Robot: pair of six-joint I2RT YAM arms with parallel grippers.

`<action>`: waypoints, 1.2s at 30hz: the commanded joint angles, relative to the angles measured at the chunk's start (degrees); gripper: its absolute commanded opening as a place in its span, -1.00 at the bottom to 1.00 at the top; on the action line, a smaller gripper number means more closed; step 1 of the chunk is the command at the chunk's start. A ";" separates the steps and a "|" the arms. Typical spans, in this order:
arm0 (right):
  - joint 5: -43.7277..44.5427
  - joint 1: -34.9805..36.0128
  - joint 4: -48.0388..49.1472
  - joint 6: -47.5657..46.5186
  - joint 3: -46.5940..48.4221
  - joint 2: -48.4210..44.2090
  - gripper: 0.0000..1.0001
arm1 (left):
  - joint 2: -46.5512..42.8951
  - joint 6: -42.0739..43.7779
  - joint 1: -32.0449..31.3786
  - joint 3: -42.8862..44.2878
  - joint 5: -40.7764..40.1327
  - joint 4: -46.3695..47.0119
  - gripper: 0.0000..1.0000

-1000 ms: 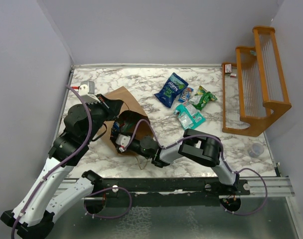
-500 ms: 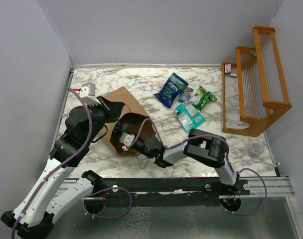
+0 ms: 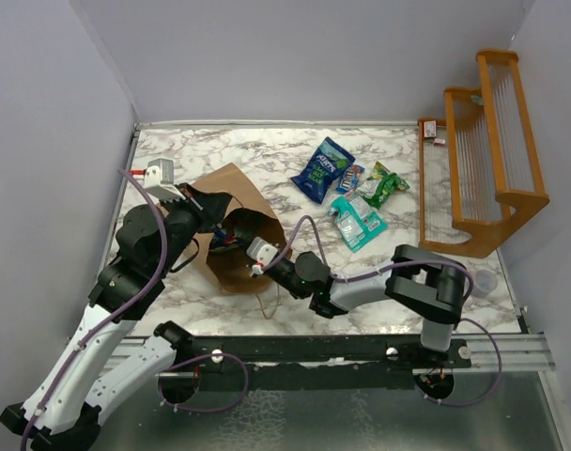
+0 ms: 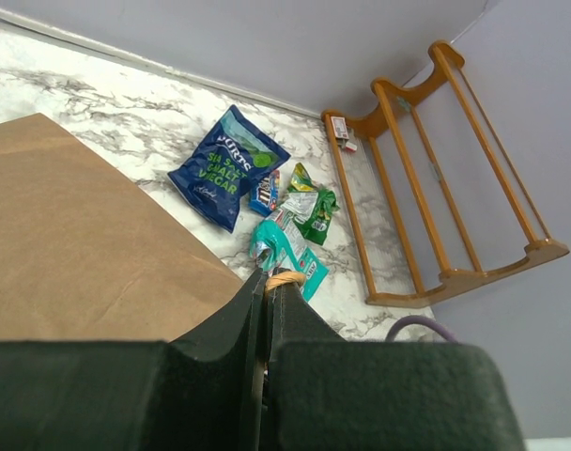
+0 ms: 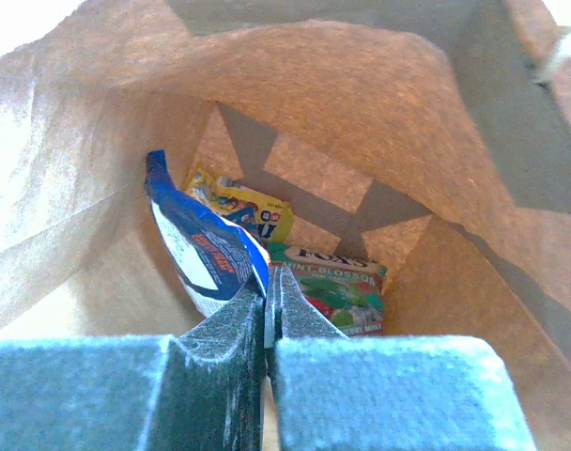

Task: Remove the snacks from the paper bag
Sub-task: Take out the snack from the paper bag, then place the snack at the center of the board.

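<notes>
My right pincer [image 5: 270, 282] is inside the mouth of the paper bag [image 3: 225, 184], with its jaws closed on the lower corner of a blue-and-white packet [image 5: 203, 246]. My left pincer [image 4: 269, 284] is closed on the bag's twisted handle [image 4: 285, 277] and holds the mouth open toward the right arm. The bag lies on its side at the left of the table [image 3: 267, 150].

Status, removed: four packets lie together on the marble, well apart from the bag:
- dark blue packet [image 3: 321, 169]
- small blue packet [image 3: 349, 178]
- green-and-yellow packet [image 3: 385, 184]
- teal packet [image 3: 358, 220]

Status, remaining: the right wrist view shows three packets in the bag:
- the blue-and-white packet, gripped but not yet clear of the bag
- yellow packet [image 5: 246, 212], against the bottom
- green packet [image 5: 331, 289], just beside it

I judge the task a little over half complete. I cannot tell whether anything lies hidden beneath these three.
</notes>
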 commanded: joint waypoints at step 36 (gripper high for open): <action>16.59 0.39 -41.16 -3.35 -8.38 -68.09 -0.97 | -0.57 3.00 0.08 0.96 -1.58 2.89 -1.00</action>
